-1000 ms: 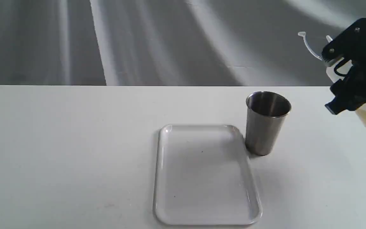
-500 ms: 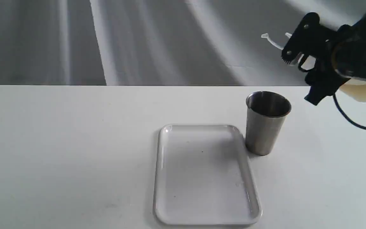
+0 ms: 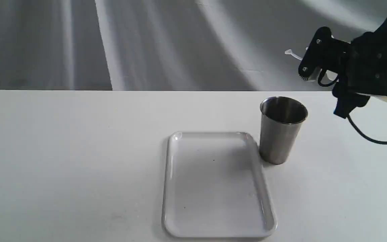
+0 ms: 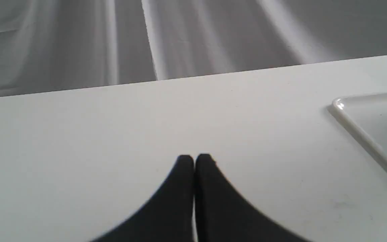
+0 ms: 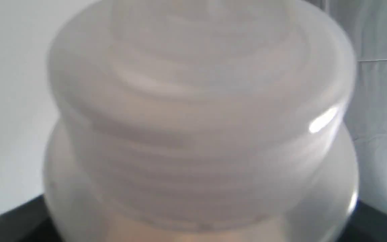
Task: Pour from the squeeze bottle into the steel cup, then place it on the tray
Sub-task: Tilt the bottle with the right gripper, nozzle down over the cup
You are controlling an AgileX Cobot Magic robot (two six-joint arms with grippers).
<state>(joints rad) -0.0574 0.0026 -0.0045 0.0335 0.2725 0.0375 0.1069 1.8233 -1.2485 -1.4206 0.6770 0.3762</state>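
One white table (image 3: 79,151) before grey drapes (image 3: 163,43): left pincer (image 4: 194,161) closed, right pincer (image 5: 193,230) clamping the squeeze bottle (image 5: 200,127).

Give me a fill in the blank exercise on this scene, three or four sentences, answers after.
1. The right claw grips the squeeze bottle, which is ____ rather than upright.
2. The left claw is ____ and grips nothing.
3. The white tray holds ____.
4. In the exterior view, the steel cup stands upright just ____ of the tray.
Answers: tilted; shut; nothing; right.
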